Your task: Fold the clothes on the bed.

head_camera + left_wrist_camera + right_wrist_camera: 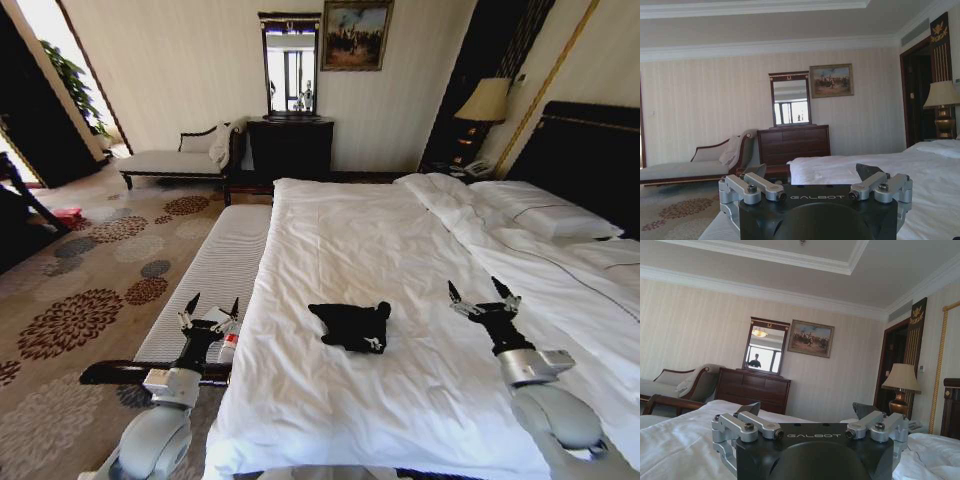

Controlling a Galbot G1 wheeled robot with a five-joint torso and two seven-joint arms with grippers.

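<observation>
The clothes [352, 325], a black T-shirt bunched into a small compact heap with a tiny white mark, lie near the foot of the bed [400, 250], which has white sheets. My left gripper [209, 308] is open, raised over the bench at the bed's left side, well left of the shirt. My right gripper [482, 295] is open above the bed, to the right of the shirt and apart from it. In the left wrist view the left gripper [812, 172] points across the room; the right gripper [807, 410] does the same in the right wrist view. Neither holds anything.
A ribbed grey-white bench [215, 270] runs along the bed's left side. A chaise [175, 155], a dark dresser [290, 145] with a mirror, and a lamp [485, 100] stand against the far wall. Pillows [540, 210] lie at the headboard. Patterned carpet covers the floor to the left.
</observation>
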